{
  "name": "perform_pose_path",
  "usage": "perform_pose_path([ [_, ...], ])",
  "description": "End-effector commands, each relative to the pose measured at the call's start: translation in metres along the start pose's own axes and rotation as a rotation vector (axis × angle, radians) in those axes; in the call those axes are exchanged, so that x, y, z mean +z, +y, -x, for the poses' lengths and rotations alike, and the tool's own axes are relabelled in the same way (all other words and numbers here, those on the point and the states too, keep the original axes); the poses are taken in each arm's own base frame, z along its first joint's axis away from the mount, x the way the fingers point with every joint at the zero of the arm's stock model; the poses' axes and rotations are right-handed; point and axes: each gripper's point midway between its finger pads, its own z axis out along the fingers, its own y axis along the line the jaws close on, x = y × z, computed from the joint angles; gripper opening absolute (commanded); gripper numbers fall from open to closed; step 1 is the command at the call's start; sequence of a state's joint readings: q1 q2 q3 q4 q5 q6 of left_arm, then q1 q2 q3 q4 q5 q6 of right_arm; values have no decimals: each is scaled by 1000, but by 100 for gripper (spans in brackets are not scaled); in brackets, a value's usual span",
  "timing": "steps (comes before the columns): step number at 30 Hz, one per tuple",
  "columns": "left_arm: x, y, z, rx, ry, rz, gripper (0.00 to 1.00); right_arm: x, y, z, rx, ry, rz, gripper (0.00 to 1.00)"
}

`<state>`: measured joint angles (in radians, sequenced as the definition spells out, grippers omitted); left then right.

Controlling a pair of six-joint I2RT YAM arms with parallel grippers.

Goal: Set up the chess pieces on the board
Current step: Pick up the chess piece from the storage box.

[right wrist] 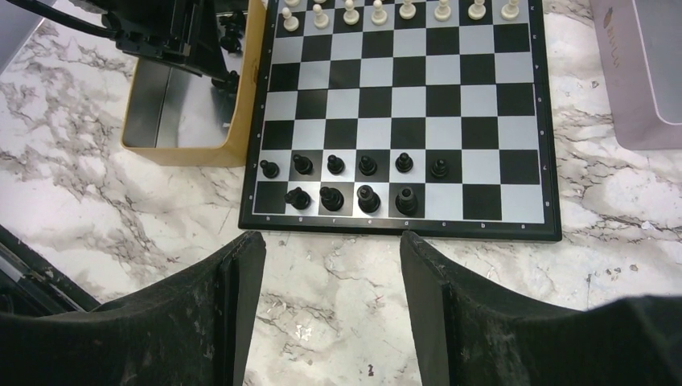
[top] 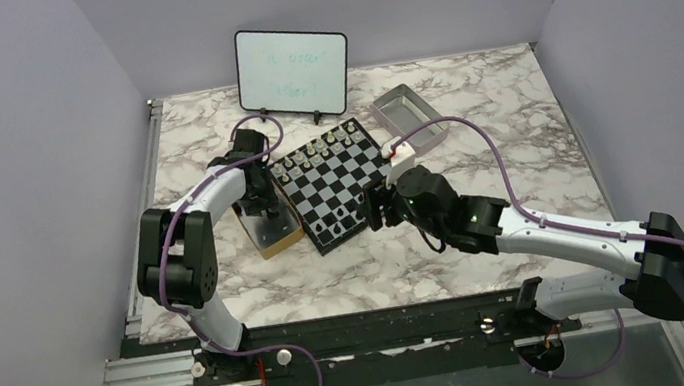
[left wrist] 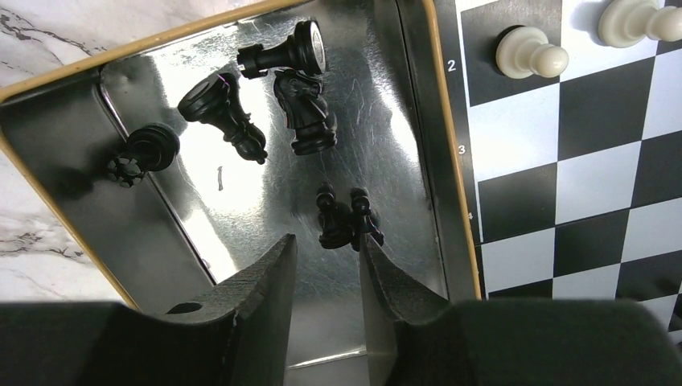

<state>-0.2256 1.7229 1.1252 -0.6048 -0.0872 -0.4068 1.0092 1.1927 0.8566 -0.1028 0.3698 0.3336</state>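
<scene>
Dark fingers [left wrist: 265,305] of the left gripper [left wrist: 326,245] fill the bottom of its wrist view. The jaws stand partly parted, with bare metal showing between them and nothing gripped. Item of concern: two black pawns [left wrist: 347,219], apparently on their sides and touching each other on the metal floor of the tan box [left wrist: 455,161]. They lie just beyond the fingertips at 12 o'clock, offset a little toward 1 o'clock, so that one base sits at the right-hand fingertip; contact there cannot be confirmed. Their long axes run roughly 12 to 6, heads away from the jaws and in line with the fingers, so a closing stroke would meet them across the waist. Judgement: the gap needs a small shift toward 1 o'clock and forward to take one pawn rather than both. Farther out, at 11 to 12 o'clock, a black knight [left wrist: 306,112] and three loose black pieces [left wrist: 221,108] also lie in the box. The board [left wrist: 595,185] lies at 3 o'clock, just beside the box wall. In the right wrist view the placed black pieces [right wrist: 367,165] fill part of the two nearest ranks, and squares toward 3 o'clock are bare. The right gripper [right wrist: 331,237] hangs over the bench [right wrist: 96,177] off the board's near rim, jaws wide apart and empty, well apart from the box. The left arm is the nearer.
</scene>
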Motion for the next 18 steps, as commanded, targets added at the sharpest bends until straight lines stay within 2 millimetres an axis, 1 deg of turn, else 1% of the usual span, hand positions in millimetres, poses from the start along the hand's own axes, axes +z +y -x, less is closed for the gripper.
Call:
perform_pose_path([
  [1, 6, 6, 4, -2, -15, 44, 35, -4, -1, 5, -16, -16, -12, 67],
  [6, 9, 6, 2, 5, -2, 47, 32, -3, -1, 4, -18, -11, -15, 67],
  [12, 2, 9, -2, 7, -3, 53, 32, -2, -2, 3, -21, -9, -18, 67],
  [15, -1, 11, -1, 5, -14, 61, 35, -2, -4, 1, -25, -4, -24, 67],
  [18, 2, 9, -2, 8, -2, 55, 36, -2, -4, -1, -20, -2, -24, 67],
])
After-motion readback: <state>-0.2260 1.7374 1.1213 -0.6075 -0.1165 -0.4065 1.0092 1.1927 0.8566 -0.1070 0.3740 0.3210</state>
